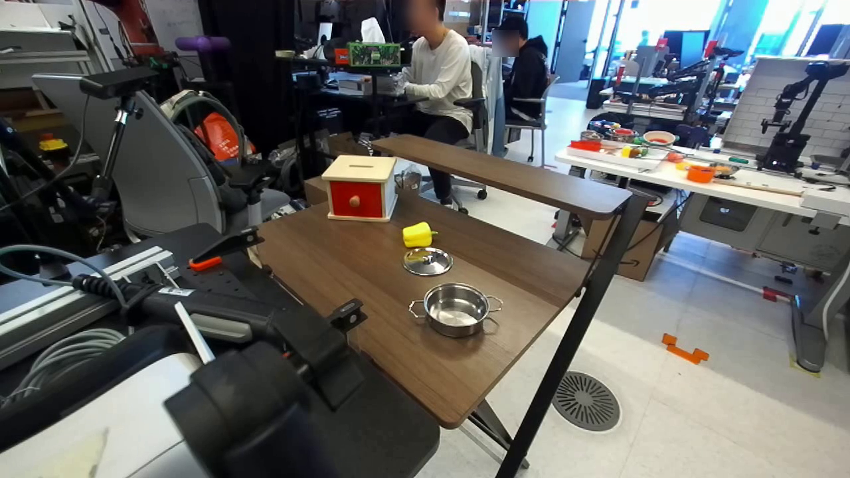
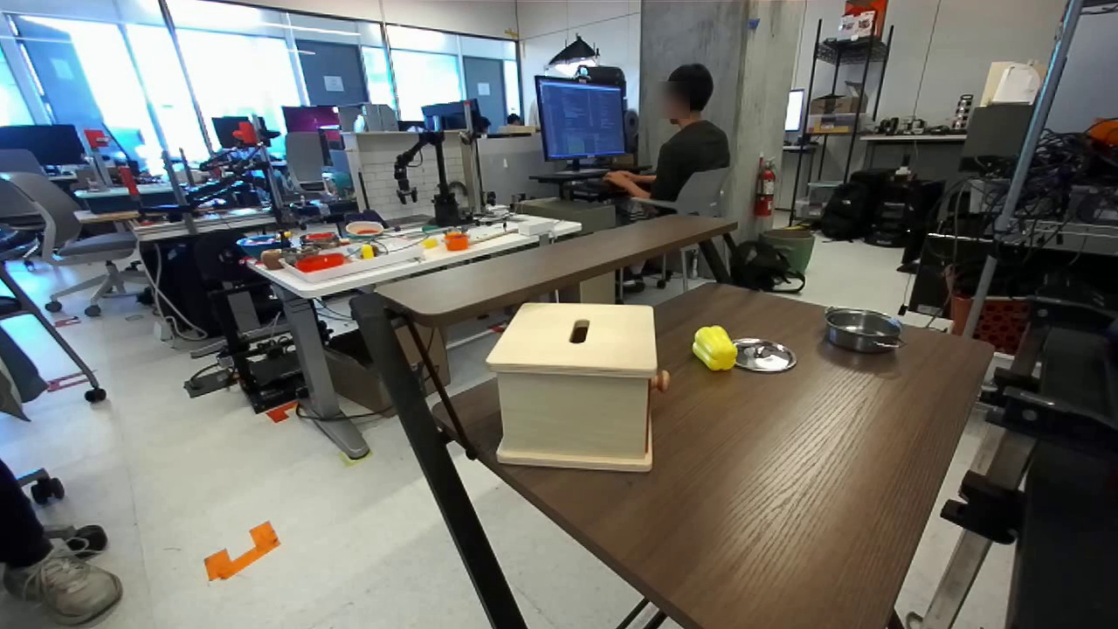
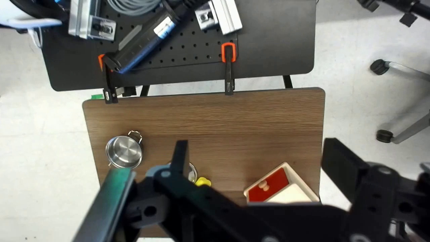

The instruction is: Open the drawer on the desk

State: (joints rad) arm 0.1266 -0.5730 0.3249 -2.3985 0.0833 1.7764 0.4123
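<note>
The drawer (image 1: 344, 198) is a small wooden box with a red front, a round wooden knob (image 1: 355, 201) and a pale slotted top. It stands at one end of the brown desk (image 1: 332, 259). The red front sits flush in its frame, shut. In an exterior view the drawer (image 2: 572, 415) is seen from its side, and the knob (image 2: 661, 381) sticks out on the right, over the desk (image 2: 786, 454). In the wrist view my gripper (image 3: 258, 148) is open and empty, high above the desk (image 3: 215, 117). The drawer (image 3: 268, 185) lies below between its fingers, partly hidden by the gripper body.
A yellow pepper (image 1: 418, 235), a metal lid (image 1: 428, 262) and a metal pot (image 1: 457, 310) stand on the desk. A raised brown shelf (image 1: 505, 174) runs along the desk's far side. Black clamps (image 3: 229, 72) stick out over the desk edge from the black robot table (image 3: 268, 43).
</note>
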